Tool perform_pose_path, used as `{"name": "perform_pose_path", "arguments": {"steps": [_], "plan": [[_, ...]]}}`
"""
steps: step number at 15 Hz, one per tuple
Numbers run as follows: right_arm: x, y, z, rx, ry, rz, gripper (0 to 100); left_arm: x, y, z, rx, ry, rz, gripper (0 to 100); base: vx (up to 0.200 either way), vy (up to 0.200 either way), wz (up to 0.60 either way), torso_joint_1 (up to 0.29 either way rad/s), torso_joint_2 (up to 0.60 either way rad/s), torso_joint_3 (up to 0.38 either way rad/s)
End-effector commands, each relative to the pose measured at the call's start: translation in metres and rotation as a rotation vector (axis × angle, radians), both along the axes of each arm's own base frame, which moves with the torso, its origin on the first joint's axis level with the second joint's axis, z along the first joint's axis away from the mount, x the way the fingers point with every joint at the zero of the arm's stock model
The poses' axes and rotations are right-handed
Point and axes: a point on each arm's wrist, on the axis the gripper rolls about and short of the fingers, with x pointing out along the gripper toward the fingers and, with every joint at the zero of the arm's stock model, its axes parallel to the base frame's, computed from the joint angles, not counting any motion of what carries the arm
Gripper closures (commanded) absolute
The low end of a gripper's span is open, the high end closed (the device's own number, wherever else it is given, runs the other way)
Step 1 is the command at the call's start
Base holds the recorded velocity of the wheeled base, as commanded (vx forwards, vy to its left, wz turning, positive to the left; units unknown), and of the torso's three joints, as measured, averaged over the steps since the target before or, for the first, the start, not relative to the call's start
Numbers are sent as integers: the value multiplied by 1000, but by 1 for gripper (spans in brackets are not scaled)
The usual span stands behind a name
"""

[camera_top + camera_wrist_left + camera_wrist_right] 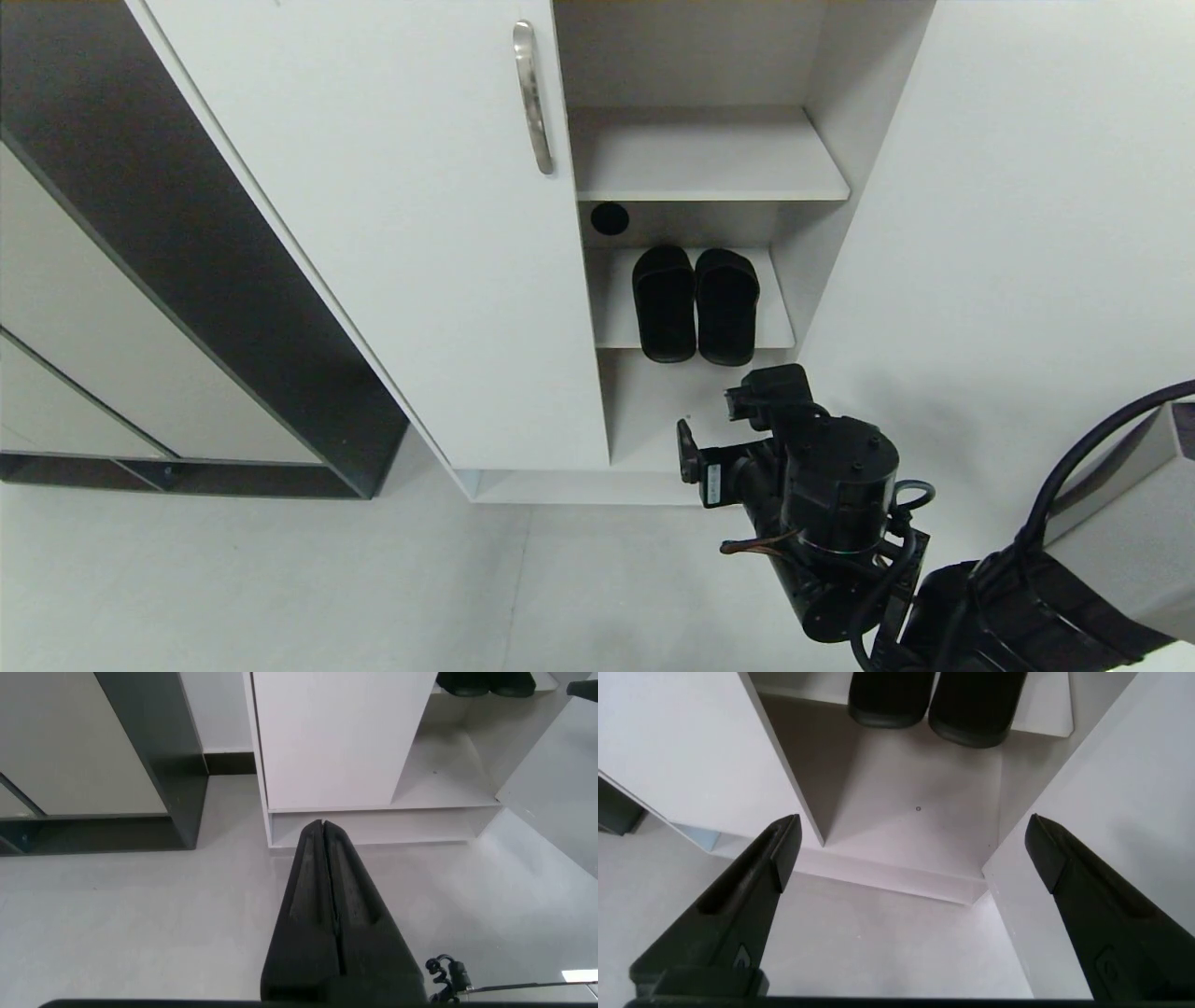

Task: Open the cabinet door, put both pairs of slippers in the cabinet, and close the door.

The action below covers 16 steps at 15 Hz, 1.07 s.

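a: how do the jaws of the right gripper (910,838) stand?

b: spread wide, with nothing between them. straight ahead of the gap is the lowest compartment (906,812) of the cabinet (700,154).

a: and the slippers?

b: a pair of black slippers (695,303) lies ahead of those jaws and one level above them, on the middle shelf (611,308). the two lie side by side and touching, with their near ends poking just past the shelf's front edge.

a: what flanks the jaws?

b: beyond the right finger stands the open door (980,233), swung out. beyond the left finger is the closed door (373,233) with its metal handle (532,98), well above the jaws.

a: the left gripper (322,831)?

b: its jaws are pressed together, pinching nothing. it hangs over the pale floor (140,924). ahead of its tips are the cabinet's base and the closed door. the slippers sit farther off, beyond the tips and to their right, apart from the gripper.
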Motion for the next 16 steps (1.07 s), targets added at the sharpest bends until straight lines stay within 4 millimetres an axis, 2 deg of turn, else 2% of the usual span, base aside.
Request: {"name": "perform_pose_path", "arguments": {"steps": [1,5,16], "plan": [[0,0,-1,-2,2,0,0,0,0,0,0,2,0,100,0,0,0,0,0,0],[0,0,-1,-2,2,0,0,0,0,0,0,1,0,100,0,0,0,3,2,112],[1,2,-6,-13,11,-1,0,0,0,0,27,0,-3,100,0,0,0,1,3,203]]}}
